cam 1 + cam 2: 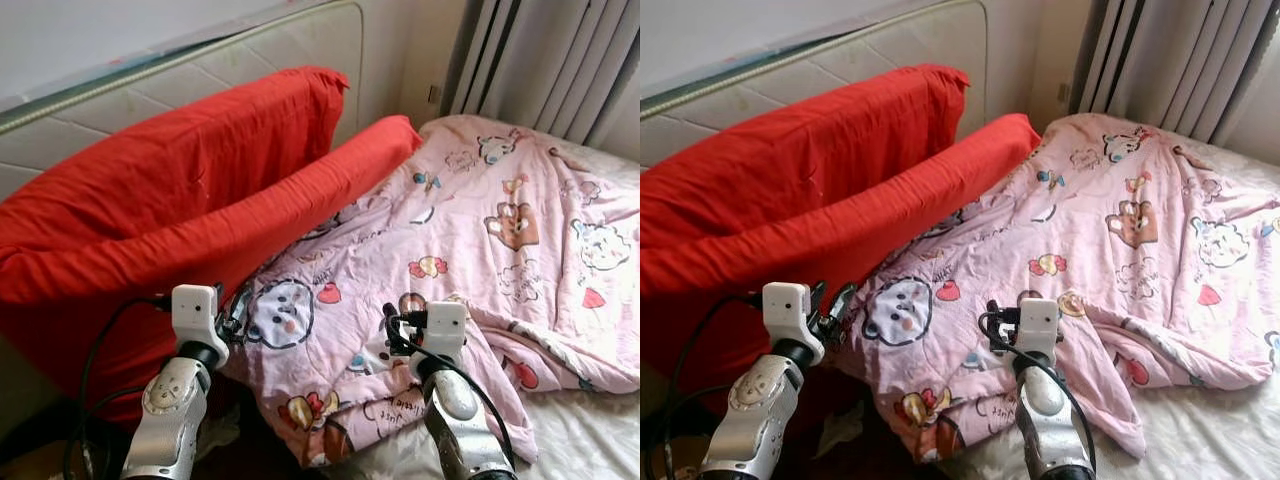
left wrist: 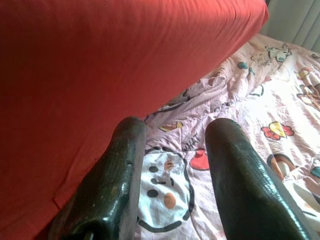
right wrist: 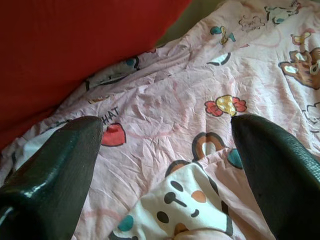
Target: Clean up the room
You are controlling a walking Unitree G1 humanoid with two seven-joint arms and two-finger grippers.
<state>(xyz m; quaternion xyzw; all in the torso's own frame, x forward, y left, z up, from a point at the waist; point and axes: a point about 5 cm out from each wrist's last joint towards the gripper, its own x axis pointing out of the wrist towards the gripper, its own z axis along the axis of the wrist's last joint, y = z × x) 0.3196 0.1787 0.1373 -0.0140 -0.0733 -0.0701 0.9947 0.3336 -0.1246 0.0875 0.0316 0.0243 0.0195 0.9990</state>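
Observation:
A pink quilt (image 1: 480, 230) printed with cartoon animals lies rumpled over the bed, its near corner folded over on itself. A long folded red pad leans against the headboard on the left, its front part (image 1: 340, 170) resting along the quilt's edge. My left gripper (image 1: 236, 312) is open and hovers at the quilt's left edge, right under the red pad (image 2: 100, 65); nothing sits between its fingers (image 2: 120, 170). My right gripper (image 1: 392, 327) is open just above the folded quilt corner (image 3: 190, 195), and holds nothing.
A padded beige headboard (image 1: 250, 50) runs along the back left. Grey curtains (image 1: 560, 60) hang at the back right. Bare white sheet (image 1: 580, 430) shows at the near right. A pale crumpled scrap (image 1: 840, 427) lies on the dark floor by the bed.

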